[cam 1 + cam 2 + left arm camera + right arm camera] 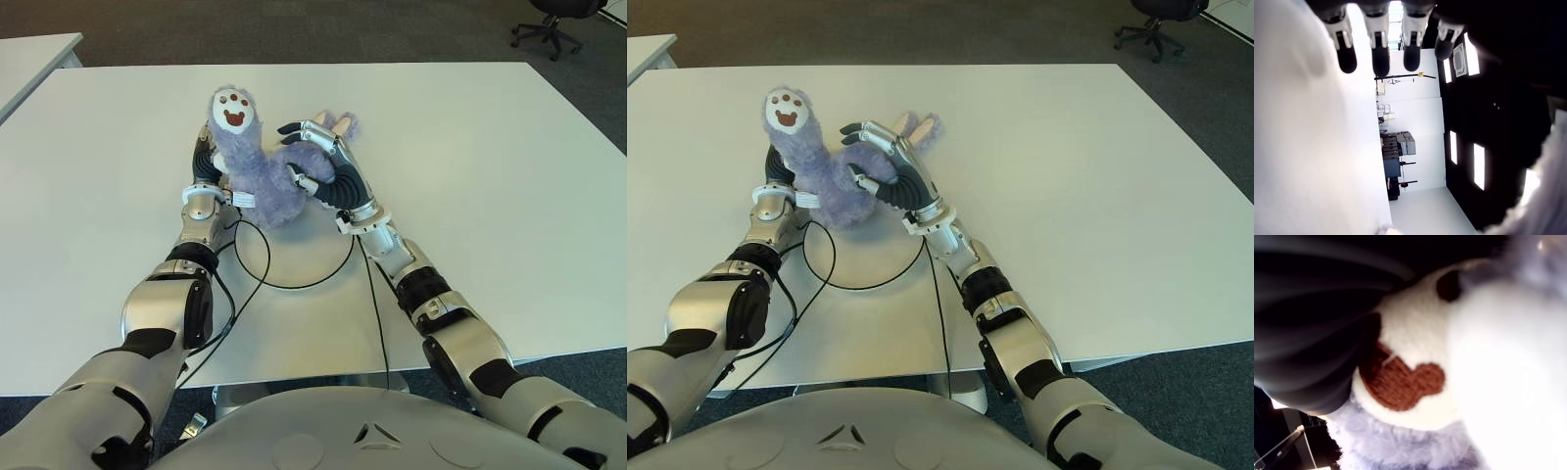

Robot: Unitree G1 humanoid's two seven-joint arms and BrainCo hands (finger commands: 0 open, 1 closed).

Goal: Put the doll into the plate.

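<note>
Lilac and fuzzy, the doll [257,176] sits on the white table [490,196] between the two hands, in the far-left part of the tabletop as seen from the head. One limb stands nearly upright, its white paw pad with brown toe marks [233,110] facing the camera and tilted a little toward the robot's left. The body bulges low on the table below that limb, and a second part of the doll runs off to the right and away, ending in a pale tip [345,122] behind the right hand. So its long axis runs roughly from near-left to far-right, with one end turned up.

The left hand [204,162] is against the doll's left side, mostly hidden by the plush. Its wrist view shows four dark-tipped fingers [1380,49] held straight and side by side, with white fur only at the edge of the picture; they close on nothing that can be seen.

The right hand [328,166] presses on the doll from the right, thumb [302,179] dug into the fur and fingers [304,132] curved over the top of the plush. Its wrist view is filled by the paw pad and dark fingers right against it.

Black cables [294,279] loop on the table in front of the doll. An office chair [554,24] stands on the floor at far right.
</note>
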